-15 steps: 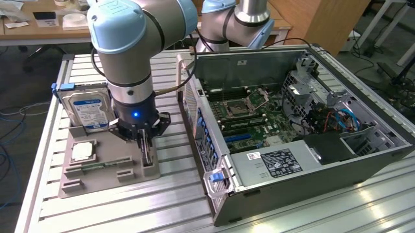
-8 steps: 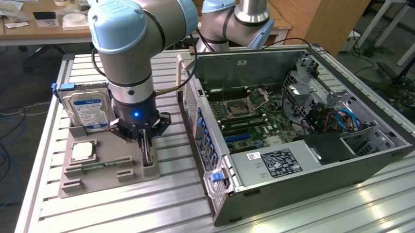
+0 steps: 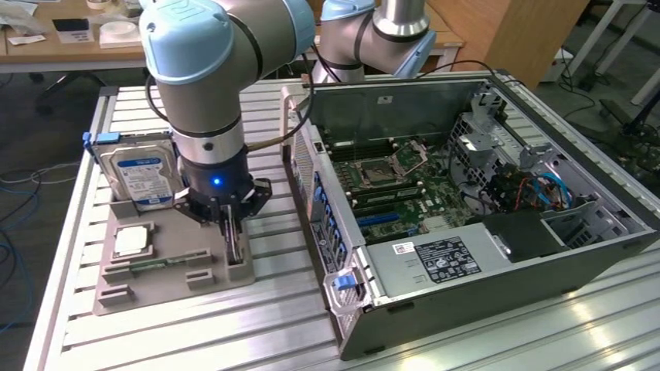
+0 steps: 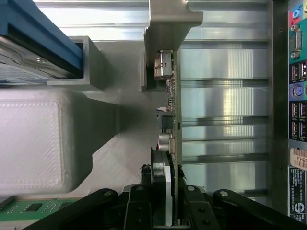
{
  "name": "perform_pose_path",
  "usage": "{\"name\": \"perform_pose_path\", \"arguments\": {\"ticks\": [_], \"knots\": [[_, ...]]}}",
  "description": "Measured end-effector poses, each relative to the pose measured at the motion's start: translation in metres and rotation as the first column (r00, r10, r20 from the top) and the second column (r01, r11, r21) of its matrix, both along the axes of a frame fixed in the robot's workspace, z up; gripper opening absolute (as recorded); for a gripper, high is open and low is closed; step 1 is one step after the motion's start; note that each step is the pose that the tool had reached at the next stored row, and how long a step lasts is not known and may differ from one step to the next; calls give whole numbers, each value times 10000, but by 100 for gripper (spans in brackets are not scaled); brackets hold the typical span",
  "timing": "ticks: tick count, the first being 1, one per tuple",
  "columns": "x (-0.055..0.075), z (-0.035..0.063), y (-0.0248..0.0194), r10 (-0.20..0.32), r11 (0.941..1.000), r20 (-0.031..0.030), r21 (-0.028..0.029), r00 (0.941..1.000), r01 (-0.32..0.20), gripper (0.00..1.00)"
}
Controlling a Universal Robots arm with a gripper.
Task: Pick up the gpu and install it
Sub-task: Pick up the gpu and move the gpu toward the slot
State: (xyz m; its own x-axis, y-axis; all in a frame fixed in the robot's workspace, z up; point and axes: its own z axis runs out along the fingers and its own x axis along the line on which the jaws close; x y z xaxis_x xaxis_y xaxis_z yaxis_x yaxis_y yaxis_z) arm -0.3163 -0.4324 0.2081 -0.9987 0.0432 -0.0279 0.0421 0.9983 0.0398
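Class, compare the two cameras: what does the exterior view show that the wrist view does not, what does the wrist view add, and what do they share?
Exterior view: the inside of the open computer case, with its motherboard and power supply, plus the processor chip lying flat.
Wrist view: the gpu edge-on, with small parts along its board, and the case's rear sockets face-on.
Both: the gpu standing upright in the grey holder, the gripper down over its top edge, and the hard drive nearby.

Near the claw you see a hard drive and a processor chip in a grey holder; on the other side, an open computer case.
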Motion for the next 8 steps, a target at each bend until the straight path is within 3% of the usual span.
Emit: {"name": "perform_pose_path", "arguments": {"ticks": [8], "knots": [[0,65,0,0,10000,0,1,10000,0,28]]}}
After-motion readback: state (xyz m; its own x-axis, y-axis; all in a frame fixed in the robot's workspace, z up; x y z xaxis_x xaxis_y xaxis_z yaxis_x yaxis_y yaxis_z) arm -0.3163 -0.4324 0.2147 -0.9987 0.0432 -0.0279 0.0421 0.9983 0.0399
